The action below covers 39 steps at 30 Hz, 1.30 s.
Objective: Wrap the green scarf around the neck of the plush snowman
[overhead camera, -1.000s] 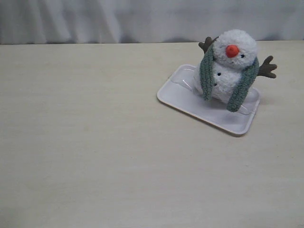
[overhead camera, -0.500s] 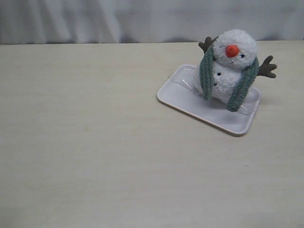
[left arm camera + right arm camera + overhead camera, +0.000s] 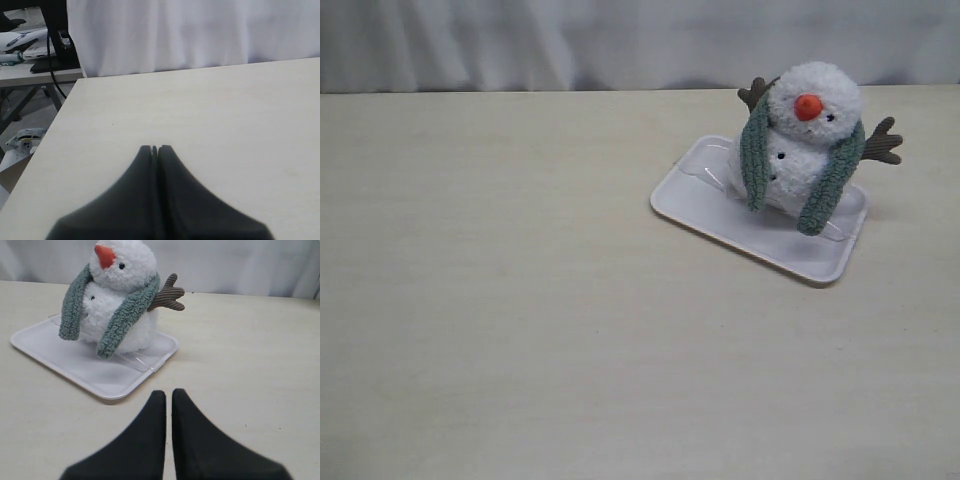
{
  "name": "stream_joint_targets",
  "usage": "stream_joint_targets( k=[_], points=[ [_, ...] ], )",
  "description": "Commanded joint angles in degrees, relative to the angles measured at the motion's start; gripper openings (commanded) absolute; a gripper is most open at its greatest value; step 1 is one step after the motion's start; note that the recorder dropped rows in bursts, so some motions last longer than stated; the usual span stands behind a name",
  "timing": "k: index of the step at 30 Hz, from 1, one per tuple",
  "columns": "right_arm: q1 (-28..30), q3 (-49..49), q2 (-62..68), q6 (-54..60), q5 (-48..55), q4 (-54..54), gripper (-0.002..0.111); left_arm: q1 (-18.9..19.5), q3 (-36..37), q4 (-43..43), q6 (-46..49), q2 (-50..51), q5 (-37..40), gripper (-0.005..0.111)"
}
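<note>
On the white tray (image 3: 700, 205) sits the plush snowman (image 3: 800, 165), green scarf (image 3: 755, 150) draped round its neck, apart from the clenched, empty right fingers (image 3: 150, 435); left fingers (image 3: 142, 195) likewise clenched, empty.

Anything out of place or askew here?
Only mildly: the green scarf hangs over the plush snowman's neck with both ends loose down the front, uncrossed and uneven in length. The snowman sits on the white tray; nothing looks spilled or damaged.

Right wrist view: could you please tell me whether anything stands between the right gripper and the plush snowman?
Nothing visible does. Between the right gripper and the plush snowman lie only bare table and the near rim of the white tray it sits on; the green scarf hangs round its neck.
</note>
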<state>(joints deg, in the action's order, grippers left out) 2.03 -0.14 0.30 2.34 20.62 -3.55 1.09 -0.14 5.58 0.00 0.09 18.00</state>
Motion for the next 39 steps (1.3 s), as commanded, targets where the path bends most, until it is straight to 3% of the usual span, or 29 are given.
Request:
stream_joint_targets(
  k=[1, 39],
  points=[
    [-0.2, 0.1, -0.3, 0.2, 0.0, 0.1, 0.004, -0.5, 0.1, -0.1, 0.0, -0.1, -0.4, 0.0],
    [-0.2, 0.1, -0.3, 0.2, 0.0, 0.1, 0.004, -0.5, 0.1, -0.1, 0.0, -0.1, -0.4, 0.0]
  ],
)
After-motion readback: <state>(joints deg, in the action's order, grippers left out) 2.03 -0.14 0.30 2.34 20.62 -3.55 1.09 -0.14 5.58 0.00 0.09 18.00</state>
